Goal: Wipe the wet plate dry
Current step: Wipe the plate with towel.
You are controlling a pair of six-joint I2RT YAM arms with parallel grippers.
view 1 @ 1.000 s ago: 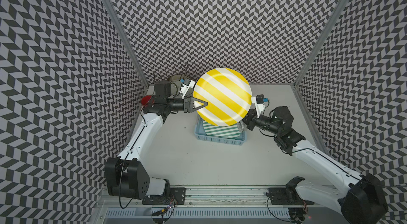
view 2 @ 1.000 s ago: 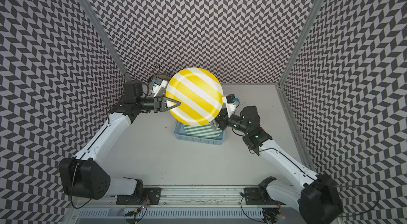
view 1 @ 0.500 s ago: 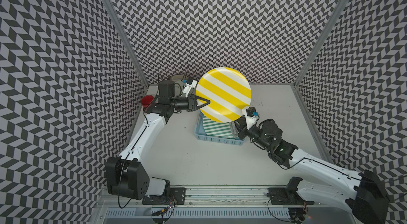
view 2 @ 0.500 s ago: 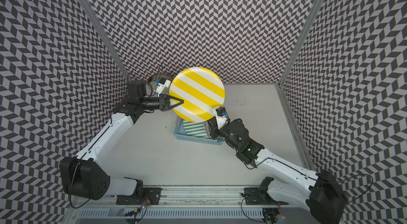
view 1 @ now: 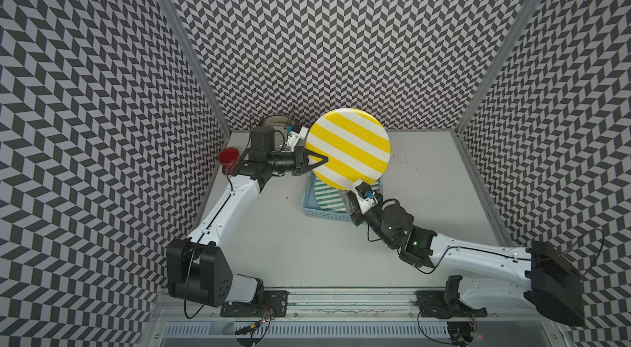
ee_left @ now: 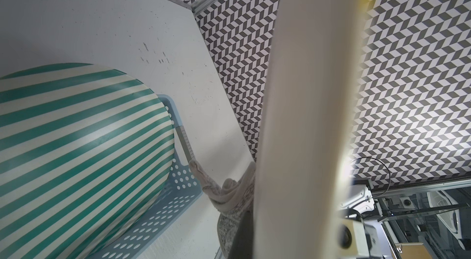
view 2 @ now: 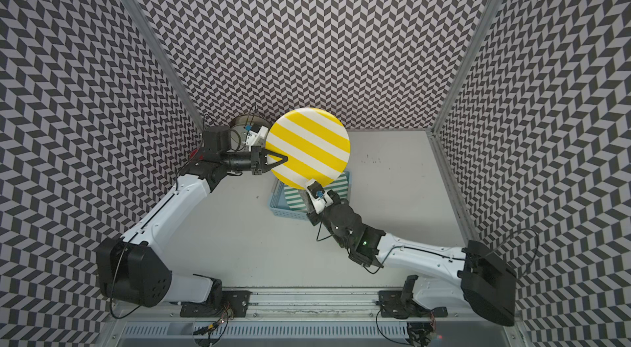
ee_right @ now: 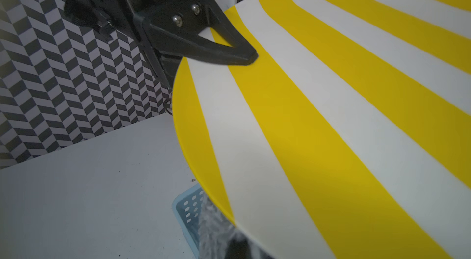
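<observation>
The left gripper [view 1: 321,160] is clamped on the rim of the yellow-striped plate [view 1: 351,150], which is held aloft over the blue basket [view 1: 324,217]. The right gripper [view 1: 351,196] is closed on a grey cloth [ee_left: 224,194] beneath the plate's near rim. Wiping of the underside is judged to be in hand, and a pressed sweep across it is called for next. The striped face is turned upward, and no long axis is presented by the round plate.

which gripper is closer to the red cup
Left. The left gripper grips the yellow striped plate by its edge toward the red cup; the right gripper is at the plate's near edge, above the blue basket.
</observation>
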